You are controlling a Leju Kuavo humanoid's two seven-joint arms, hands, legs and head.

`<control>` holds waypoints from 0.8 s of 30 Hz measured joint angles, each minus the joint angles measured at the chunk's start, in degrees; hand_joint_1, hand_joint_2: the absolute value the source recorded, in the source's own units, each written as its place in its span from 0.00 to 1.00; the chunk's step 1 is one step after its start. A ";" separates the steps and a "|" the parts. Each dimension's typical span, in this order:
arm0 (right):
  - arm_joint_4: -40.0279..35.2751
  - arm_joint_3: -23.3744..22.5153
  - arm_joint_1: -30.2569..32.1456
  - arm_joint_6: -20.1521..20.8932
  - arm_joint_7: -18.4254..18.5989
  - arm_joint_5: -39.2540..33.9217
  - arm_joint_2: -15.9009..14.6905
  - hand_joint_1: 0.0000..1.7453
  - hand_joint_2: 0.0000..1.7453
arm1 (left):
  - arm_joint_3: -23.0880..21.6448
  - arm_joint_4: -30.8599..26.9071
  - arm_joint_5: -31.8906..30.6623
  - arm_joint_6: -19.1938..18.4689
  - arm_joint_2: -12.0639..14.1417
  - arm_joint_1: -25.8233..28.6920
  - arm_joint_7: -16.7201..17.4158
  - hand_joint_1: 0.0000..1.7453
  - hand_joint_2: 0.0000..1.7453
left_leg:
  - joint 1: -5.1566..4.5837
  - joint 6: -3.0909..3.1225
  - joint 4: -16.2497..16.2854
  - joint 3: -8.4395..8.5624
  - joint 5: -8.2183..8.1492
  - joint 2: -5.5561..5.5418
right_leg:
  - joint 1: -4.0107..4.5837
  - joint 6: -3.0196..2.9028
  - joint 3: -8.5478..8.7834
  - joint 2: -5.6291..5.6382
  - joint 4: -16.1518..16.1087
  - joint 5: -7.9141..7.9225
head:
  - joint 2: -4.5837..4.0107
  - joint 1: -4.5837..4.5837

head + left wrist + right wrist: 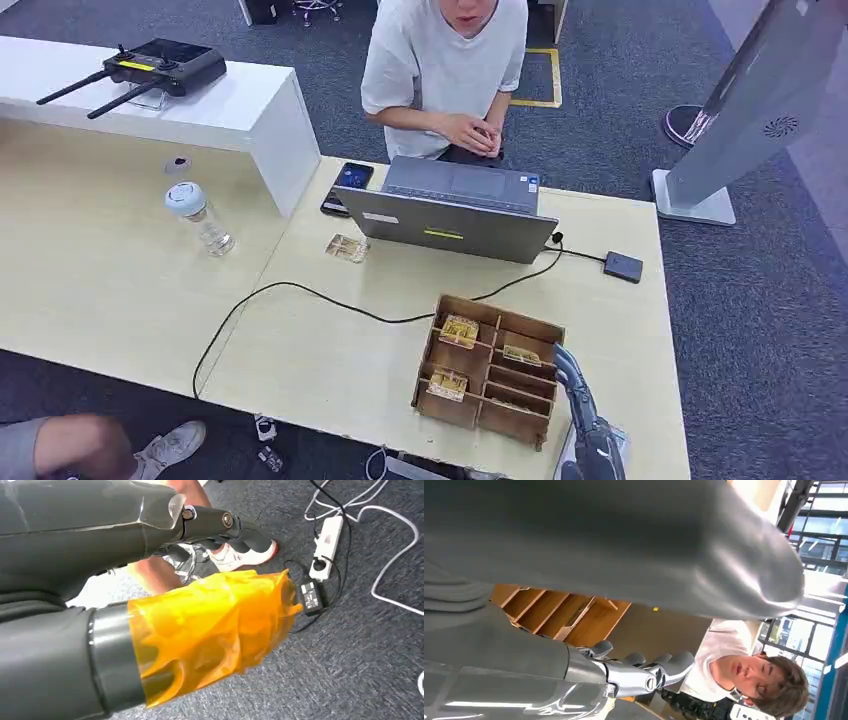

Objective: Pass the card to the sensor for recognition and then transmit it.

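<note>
Right hand (pixel 585 415) hovered empty, fingers apart, at wooden box (pixel 490 370) edge, presumably reaching for a card (pixel 521 354); left hand (pixel 210 625) grip indeterminate.

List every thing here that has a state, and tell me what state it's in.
Laptop: open, lid facing the robot.
Wooden box: open-topped, cards in three compartments.
Bottle: upright, capped.
Phone: lying flat, screen lit.
Loose card: flat on the table.
Right hand: open, holding nothing, at the box's edge.
Left hand: hanging over the floor, holding nothing.
</note>
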 joint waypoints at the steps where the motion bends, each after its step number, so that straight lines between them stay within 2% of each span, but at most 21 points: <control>1: 0.00 0.00 0.00 0.00 0.00 0.04 0.00 0.00 0.00 | 0.00 0.00 -0.15 0.11 0.00 0.00 -0.13 0.00 0.00 | 0.00 0.00 0.00 0.00 0.00 0.00 | 0.00 0.00 0.00 0.00 0.00 0.00 | 0.00 0.00; 24: 0.00 0.00 0.00 0.17 0.00 0.63 0.00 0.00 0.00 | 0.02 0.00 -0.24 0.06 0.02 -0.01 0.13 0.00 0.00 | 0.00 0.00 0.00 0.00 0.00 0.00 | 0.00 0.00 0.00 0.00 0.00 0.00 | 0.00 0.00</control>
